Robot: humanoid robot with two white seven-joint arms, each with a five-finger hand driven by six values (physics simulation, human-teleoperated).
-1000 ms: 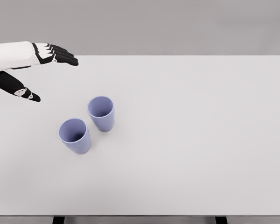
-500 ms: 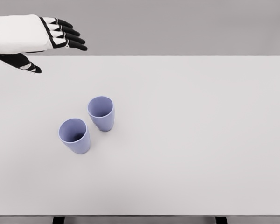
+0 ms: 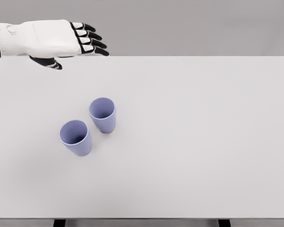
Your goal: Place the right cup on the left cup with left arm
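Since the earlier frames my left hand [image 3: 61, 40] has travelled rightward along the far edge of the white table [image 3: 203, 142], and the thumb now sits tucked beneath the palm. Its fingers [image 3: 92, 41] are stretched out and relaxed, grasping nothing, well apart from both cups. I see the right cup [image 3: 102, 115], lavender and upright with its mouth open, standing on the table's left half. Left cup [image 3: 75, 137], same colour and also upright, stands just beside it, nearer to me and to the left; the two appear not to touch. Neither cup has shifted.
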